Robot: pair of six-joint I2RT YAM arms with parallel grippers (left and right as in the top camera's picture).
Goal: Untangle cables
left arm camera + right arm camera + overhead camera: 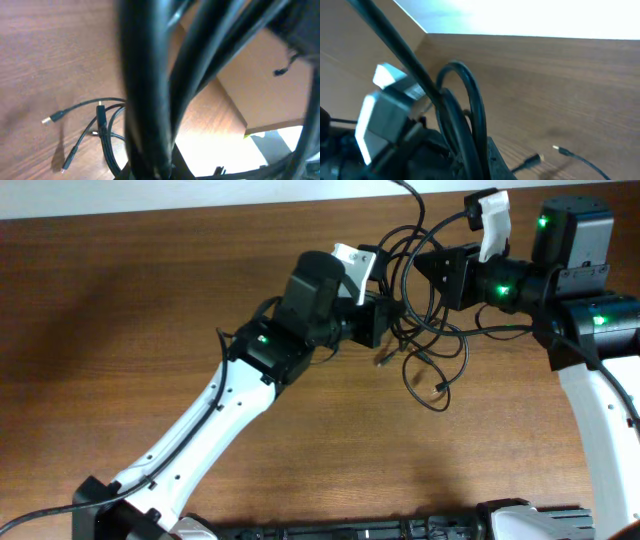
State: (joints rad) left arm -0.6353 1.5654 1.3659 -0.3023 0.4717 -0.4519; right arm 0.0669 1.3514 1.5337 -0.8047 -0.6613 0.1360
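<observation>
Overhead: cables (432,330) bunched in one black tangle at the far right-centre of the desk (130,310), between the two arms. The left pincer (382,320) reaches in from the near left and sits at the tangle's left edge; the right pincer (428,272) comes in from the right at its upper side. The two are near each other, with loops passing across both. Loose strands trail toward the near side, one ending in a small plug (440,388) hanging above the wood. Left wrist: thick blurred black strands cross right in front of the lens and hide the jaws, so I cannot tell whether this pincer is open or clamped. Beyond them, thin strands with a light-tipped plug (48,120) hang above the desk. Right wrist: two loops arch up out of the dark pincer body; the jaws are hidden, so its grip cannot be told. Another plug end (556,148) hangs above the wood to the right.
</observation>
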